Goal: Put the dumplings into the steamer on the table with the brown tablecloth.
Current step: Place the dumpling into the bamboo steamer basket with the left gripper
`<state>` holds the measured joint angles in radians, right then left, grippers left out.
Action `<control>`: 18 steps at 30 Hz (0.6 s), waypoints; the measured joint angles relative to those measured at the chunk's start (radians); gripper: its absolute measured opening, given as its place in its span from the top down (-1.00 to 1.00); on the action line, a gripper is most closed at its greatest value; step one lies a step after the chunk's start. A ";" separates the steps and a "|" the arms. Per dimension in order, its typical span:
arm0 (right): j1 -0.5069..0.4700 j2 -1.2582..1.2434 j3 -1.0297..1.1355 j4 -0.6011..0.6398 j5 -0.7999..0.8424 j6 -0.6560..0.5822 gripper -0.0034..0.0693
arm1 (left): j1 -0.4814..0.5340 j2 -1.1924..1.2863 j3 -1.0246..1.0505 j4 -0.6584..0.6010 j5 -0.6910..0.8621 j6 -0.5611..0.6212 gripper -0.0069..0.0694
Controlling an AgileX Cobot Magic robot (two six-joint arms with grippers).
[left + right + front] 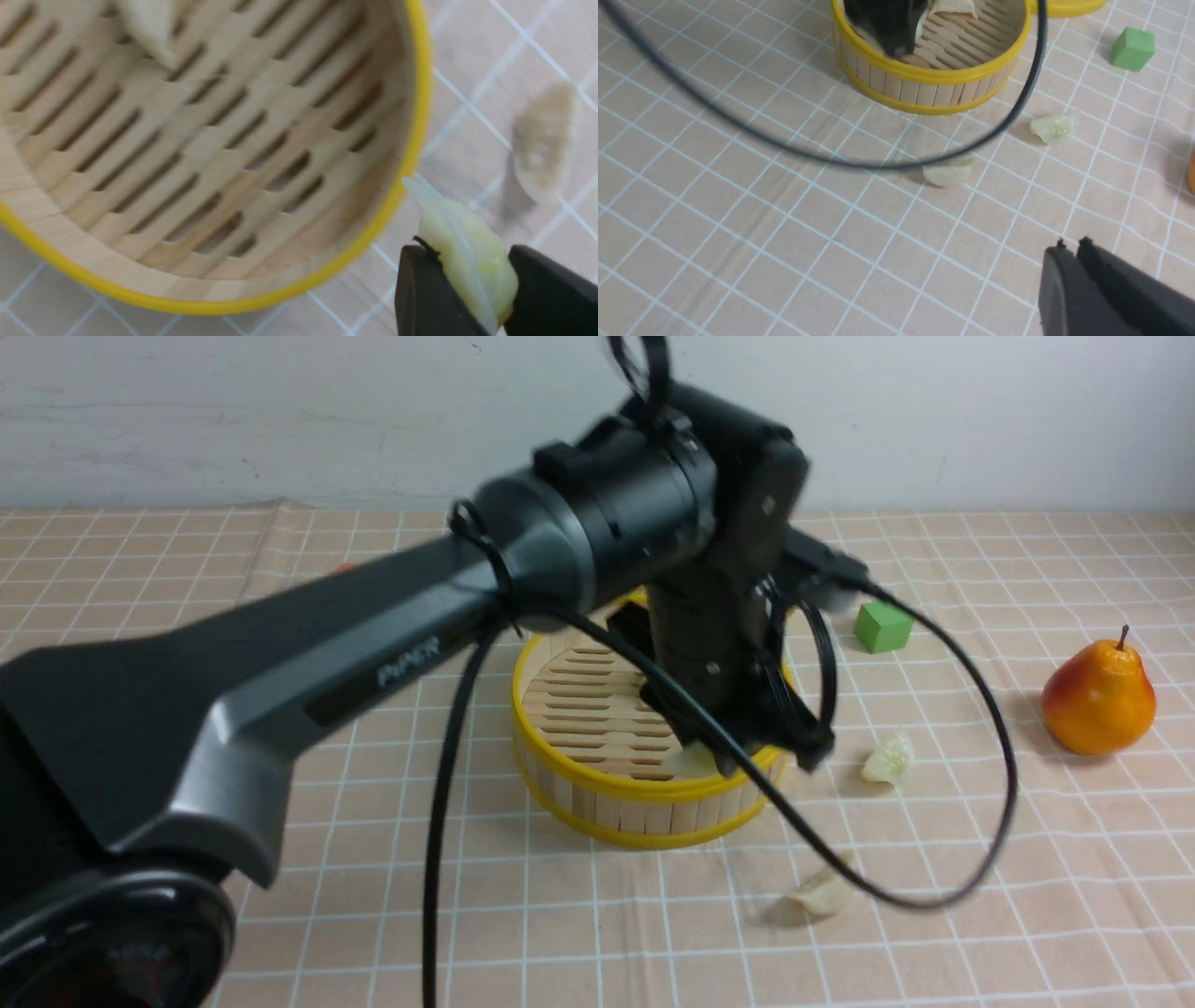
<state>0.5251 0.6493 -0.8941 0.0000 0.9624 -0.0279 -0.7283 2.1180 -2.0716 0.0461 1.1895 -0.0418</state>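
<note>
The round bamboo steamer (607, 810) with yellow rims stands mid-table on the brown tablecloth (980, 933). My left gripper (465, 254) hangs at its near right rim, shut on a pale green dumpling (467, 261) that it holds up off the cloth (411, 140). A whitish dumpling (149, 23) lies on the slatted floor inside. Two dumplings lie loose on the cloth: a pale green one (889, 761) right of the steamer and a whitish one (822, 896) nearer me. My right gripper (1071, 245) is shut and empty, above the cloth well short of them.
A green cube (882, 627) sits behind and right of the steamer, and an orange-yellow pear (1099, 695) stands at the far right. A yellow-rimmed lid (1069, 5) lies beyond the steamer. The left arm's black cable (971, 859) loops low over the whitish dumpling.
</note>
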 joint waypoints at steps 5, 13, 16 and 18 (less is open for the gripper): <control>0.000 0.008 0.000 0.006 0.012 0.040 0.78 | 0.125 0.020 -0.013 0.007 -0.112 -0.129 0.29; 0.000 0.095 0.000 0.047 0.051 0.047 0.77 | 0.198 0.133 -0.013 0.014 -0.264 -0.214 0.29; 0.000 0.132 0.000 0.080 0.053 0.047 0.77 | 0.198 0.176 -0.013 0.024 -0.288 -0.217 0.28; 0.000 0.157 0.000 0.099 0.055 0.047 0.77 | 0.198 0.200 -0.013 0.025 -0.308 -0.226 0.20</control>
<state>0.5251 0.8066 -0.8941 0.0988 1.0169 0.0190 -0.5305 2.3177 -2.0848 0.0714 0.8816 -0.2676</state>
